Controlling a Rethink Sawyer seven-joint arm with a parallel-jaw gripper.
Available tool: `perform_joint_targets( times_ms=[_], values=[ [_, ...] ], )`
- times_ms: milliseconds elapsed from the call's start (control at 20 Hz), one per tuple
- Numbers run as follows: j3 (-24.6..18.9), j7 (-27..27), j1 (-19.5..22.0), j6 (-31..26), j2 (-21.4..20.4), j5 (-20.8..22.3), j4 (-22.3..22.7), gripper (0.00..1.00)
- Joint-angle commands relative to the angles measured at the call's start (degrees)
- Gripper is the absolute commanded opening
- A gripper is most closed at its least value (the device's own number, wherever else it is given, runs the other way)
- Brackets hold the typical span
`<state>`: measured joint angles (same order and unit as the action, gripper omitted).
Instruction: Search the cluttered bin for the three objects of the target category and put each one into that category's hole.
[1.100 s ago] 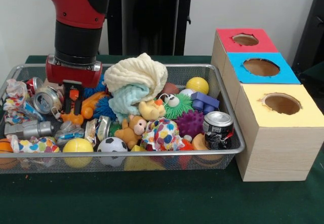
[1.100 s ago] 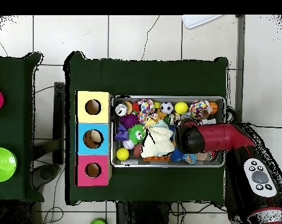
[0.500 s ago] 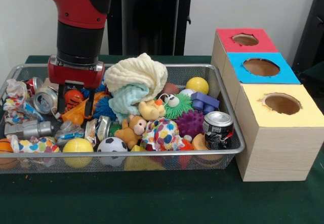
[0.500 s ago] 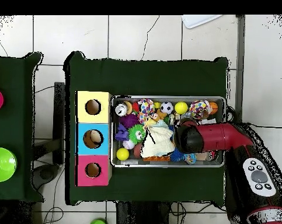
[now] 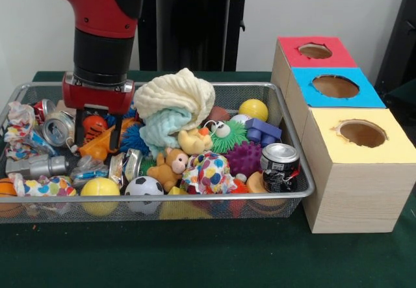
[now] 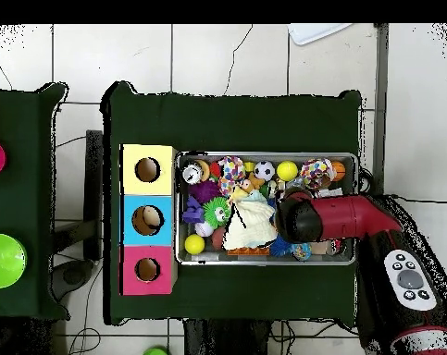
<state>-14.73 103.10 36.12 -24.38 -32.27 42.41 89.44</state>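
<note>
A red and black robot arm reaches down into the left end of a wire mesh bin (image 5: 296, 190) packed with toys, balls, crumpled cans and cloth. Its claw (image 5: 96, 132) is open around a small orange ball with dark stripes (image 5: 93, 124), one finger on each side. To finish this step well, the lift should go straight up — clear of the cream cloth bundle (image 5: 174, 96) beside it — before crossing to the three boxes (image 5: 344, 184) at the bin's right end, whose tops are red, blue and yellow. Which hole suits the ball is not evident; release only once centred over the opening.
</note>
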Motion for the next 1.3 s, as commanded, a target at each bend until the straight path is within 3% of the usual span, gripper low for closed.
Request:
perform_joint_targets(
  times_ms=[50, 550, 1300],
  values=[
    [-4.9, -9.1, 0.7, -4.0, 2.9, 1.6, 0.2, 1.00],
    [-4.6, -8.4, 0.6, -1.6, 5.2, 2.9, -1.3, 1.00],
    [-4.9, -9.8, 1.3, -2.8, 3.9, 2.7, -0.8, 1.00]
  ],
)
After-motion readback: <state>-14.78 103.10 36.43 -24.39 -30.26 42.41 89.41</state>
